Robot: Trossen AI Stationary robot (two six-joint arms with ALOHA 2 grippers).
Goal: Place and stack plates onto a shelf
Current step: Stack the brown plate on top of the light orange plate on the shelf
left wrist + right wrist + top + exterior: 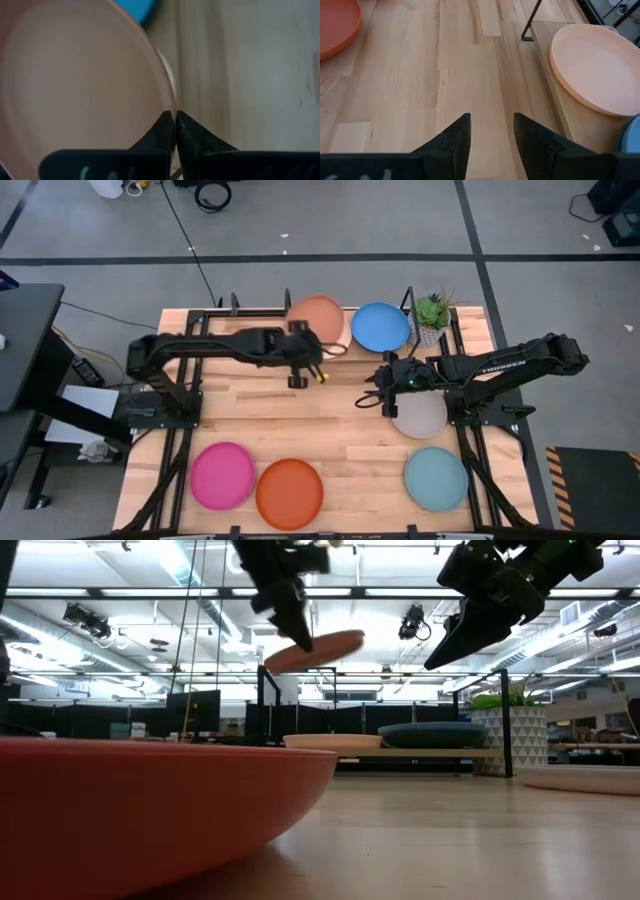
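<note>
A tan plate (318, 318) hangs in the air over the left part of the black rod shelf (215, 308) at the table's far edge, held by my shut left gripper (310, 348). Under it, a cream plate (594, 65) rests flat on the shelf's wood base. A blue plate (380, 327) lies beside it on the right part of the shelf. My right gripper (375, 390) hovers open above bare table, right of centre, next to the grey plate (420, 416). Magenta (222, 475), orange (290, 493) and light teal (436, 478) plates lie flat along the near edge. My left gripper pinches the tan plate's rim (169, 107) between its two fingers, on the side of the plate nearest the table's near edge. The fingers (297, 632) slant down onto it from above. The plate is lifted clear and tilted (320, 649) above the cream plate.
A small potted plant (432, 310) stands at the shelf's right end, behind a black upright post (505, 720). The shelf's thin posts rise around the plates. Bare wood lies in the table's middle (300, 420), between the shelf and the near row of plates.
</note>
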